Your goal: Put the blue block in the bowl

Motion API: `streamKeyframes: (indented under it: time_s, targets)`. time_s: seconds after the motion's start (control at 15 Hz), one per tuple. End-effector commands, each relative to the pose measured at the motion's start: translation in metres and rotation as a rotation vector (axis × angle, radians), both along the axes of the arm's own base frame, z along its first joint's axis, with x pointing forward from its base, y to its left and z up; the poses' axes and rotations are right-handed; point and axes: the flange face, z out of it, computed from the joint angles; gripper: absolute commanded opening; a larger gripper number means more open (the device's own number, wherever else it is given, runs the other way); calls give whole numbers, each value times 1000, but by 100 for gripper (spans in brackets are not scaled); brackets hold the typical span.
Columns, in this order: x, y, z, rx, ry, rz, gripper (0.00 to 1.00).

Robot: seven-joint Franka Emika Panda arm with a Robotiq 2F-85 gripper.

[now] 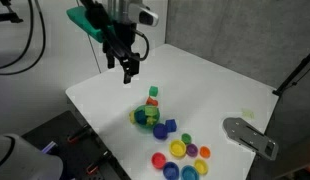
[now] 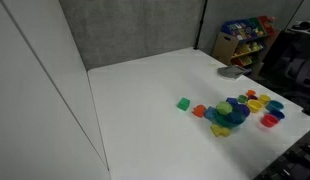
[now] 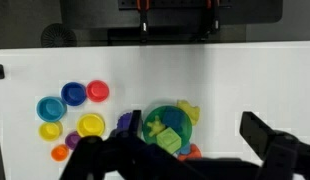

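Observation:
The bowl (image 1: 136, 117) stands on the white table, greenish, with blue and yellow-green shapes inside; it also shows in the wrist view (image 3: 150, 116) and in an exterior view (image 2: 233, 112). A small dark blue block (image 1: 168, 128) sits on the table right beside the bowl, on the cups' side. In the wrist view (image 3: 125, 122) one finger partly hides it. I cannot tell whether it touches the bowl. My gripper (image 1: 128, 72) hangs high above the table behind the bowl, open and empty; its fingers frame the bowl in the wrist view (image 3: 192, 121).
A green block stands just behind the bowl, with an orange piece between them. Several coloured round cups (image 1: 180, 155) lie near the table's front corner, and also show in the wrist view (image 3: 75, 94). A grey metal plate (image 1: 250, 135) lies at the table edge.

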Motion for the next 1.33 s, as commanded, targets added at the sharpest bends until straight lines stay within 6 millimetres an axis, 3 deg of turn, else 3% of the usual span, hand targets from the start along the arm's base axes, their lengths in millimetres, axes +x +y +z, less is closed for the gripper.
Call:
streamKeyframes:
  time_s: [0.0, 0.33, 0.8, 1.27]
  targets:
    - [0, 0, 0, 0, 0, 0, 100]
    - [8, 1, -2, -13, -14, -6, 100]
    - [51, 5, -19, -67, -85, -26, 100]
    - [105, -6, -66, -132, -161, -108, 100]
